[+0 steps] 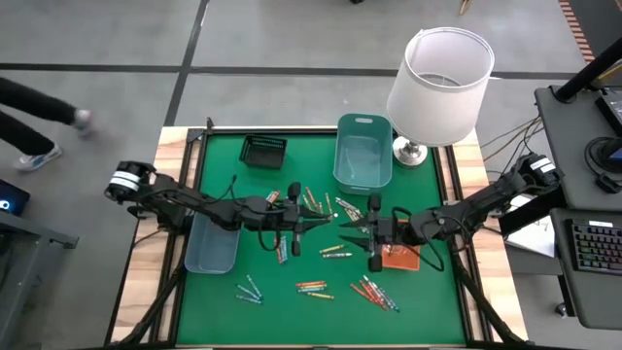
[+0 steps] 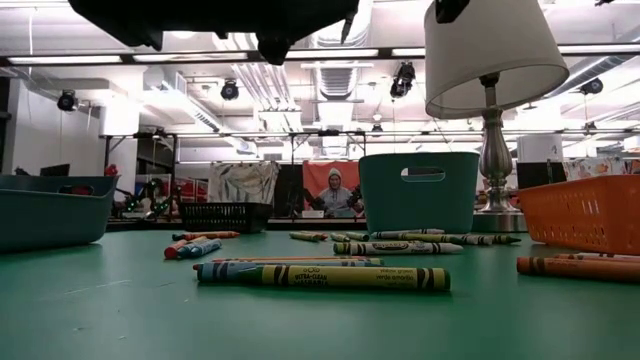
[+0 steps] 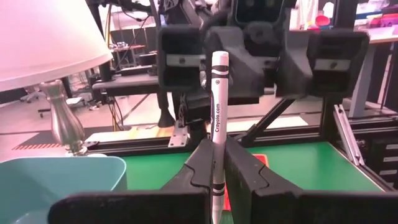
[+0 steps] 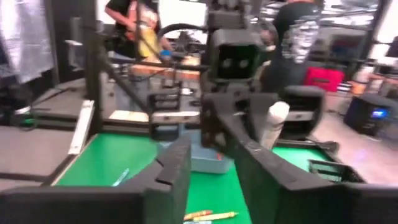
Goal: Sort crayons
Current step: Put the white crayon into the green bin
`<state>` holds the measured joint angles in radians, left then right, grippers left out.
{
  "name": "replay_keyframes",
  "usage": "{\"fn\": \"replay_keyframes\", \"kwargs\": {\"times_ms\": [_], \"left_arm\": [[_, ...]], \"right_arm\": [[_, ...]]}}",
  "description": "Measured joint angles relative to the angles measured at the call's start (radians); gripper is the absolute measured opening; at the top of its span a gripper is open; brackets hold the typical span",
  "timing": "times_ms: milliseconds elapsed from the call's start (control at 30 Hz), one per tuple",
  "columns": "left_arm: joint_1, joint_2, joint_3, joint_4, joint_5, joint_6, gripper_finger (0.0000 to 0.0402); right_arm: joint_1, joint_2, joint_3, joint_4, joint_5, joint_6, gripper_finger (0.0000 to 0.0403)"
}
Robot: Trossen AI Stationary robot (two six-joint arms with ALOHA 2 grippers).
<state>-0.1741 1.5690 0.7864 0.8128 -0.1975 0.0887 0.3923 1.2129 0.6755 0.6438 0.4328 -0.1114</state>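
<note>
Several crayons [image 1: 313,287] lie scattered on the green mat [image 1: 292,311], and the low view shows them flat on it [image 2: 330,277]. Above the mat's middle my two grippers face each other, tips close together. My left gripper [image 1: 322,220] [image 3: 217,171] is shut on a white crayon [image 3: 218,112]. My right gripper [image 1: 352,226] [image 4: 210,155] stands open with nothing between its fingers. In the right wrist view the white crayon [image 4: 275,123] shows just beyond one finger. My left gripper pinches the white crayon's lower half [image 3: 216,163] between its two fingers. The fingers [image 3: 244,168] lie level, coming from the table's left, across the crayon. The crayon stands upright, clear of the mat, with most of its length above the fingers.
A grey-blue tray [image 1: 212,245] lies at the mat's left, with a black basket [image 1: 262,151] and a teal bin [image 1: 362,154] at the back. An orange tray [image 1: 399,258] sits under the right arm. A white-shaded lamp [image 1: 439,83] stands at the back right. People show in the room behind.
</note>
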Motion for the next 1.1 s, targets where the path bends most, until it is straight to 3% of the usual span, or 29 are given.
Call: {"fn": "replay_keyframes", "kwargs": {"times_ms": [133, 300, 567, 867, 1100], "left_arm": [[-0.002, 0.001, 0.0, 0.016, -0.001, 0.001, 0.0], [-0.002, 0.001, 0.0, 0.028, -0.022, -0.001, 0.0], [-0.001, 0.001, 0.0, 0.045, -0.088, -0.001, 0.0], [-0.001, 0.001, 0.0, 0.063, -0.108, 0.007, 0.0], [-0.002, 0.001, 0.0, 0.069, -0.107, 0.001, 0.0023]], "right_arm": [[-0.004, 0.0, 0.02, -0.001, 0.166, -0.011, 0.0166], [-0.041, 0.0, 0.029, 0.016, 0.059, 0.012, 0.019], [-0.098, 0.018, 0.043, 0.036, 0.001, 0.033, 0.0181], [-0.138, 0.112, 0.112, 0.052, -0.013, -0.012, 0.0136], [-0.138, 0.118, 0.122, 0.052, -0.003, -0.02, 0.0024]]}}
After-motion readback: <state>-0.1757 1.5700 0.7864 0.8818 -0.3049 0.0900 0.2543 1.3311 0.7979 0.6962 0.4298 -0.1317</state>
